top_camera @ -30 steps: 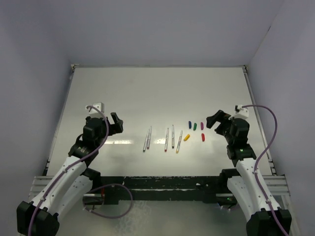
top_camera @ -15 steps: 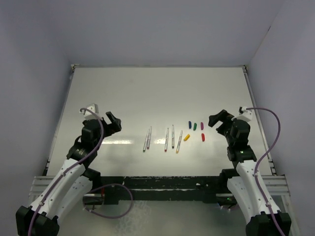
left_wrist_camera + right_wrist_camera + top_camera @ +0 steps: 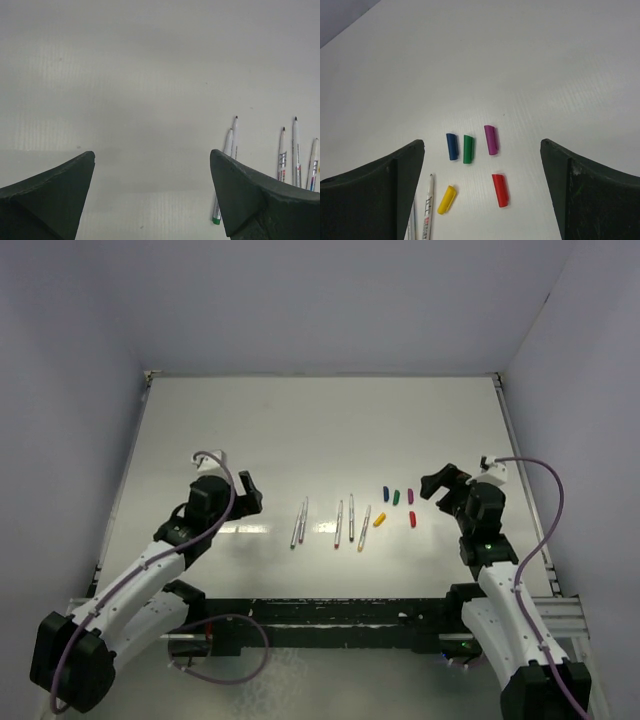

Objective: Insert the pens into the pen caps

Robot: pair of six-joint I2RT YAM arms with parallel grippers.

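White table top [image 3: 320, 430] runs out between pale walls [image 3: 70, 360], and both arms hang low over it. My left pincer [image 3: 245, 492] is spread wide and holds nothing. The pens [image 3: 296, 150] lie ahead of it and off to its right. The nearest pair [image 3: 232, 137] sits just beyond its right finger, side by side and seemingly touching along part of their length. My right pincer [image 3: 438, 484] is likewise spread wide and empty. The pen caps [image 3: 468, 149] lie flat straight ahead of it, within the span of its two fingers. Blue, green and magenta make the farther row, with the yellow cap [image 3: 447, 199] and red cap [image 3: 500, 190] nearer.

I judge this to be the reach before the first pickups. To do it well I want the left pincer shifted right until one pen alone sits between its fingers. Then I close across the barrel near mid-length so the writing end sticks out free. The close pair is the risk, since the fingers could drag both, so a separate pen further right looks the safer first choice. With the right pincer I would take an outer cap, pinching its closed end and leaving the mouth clear. Which end is the mouth I cannot tell from here.
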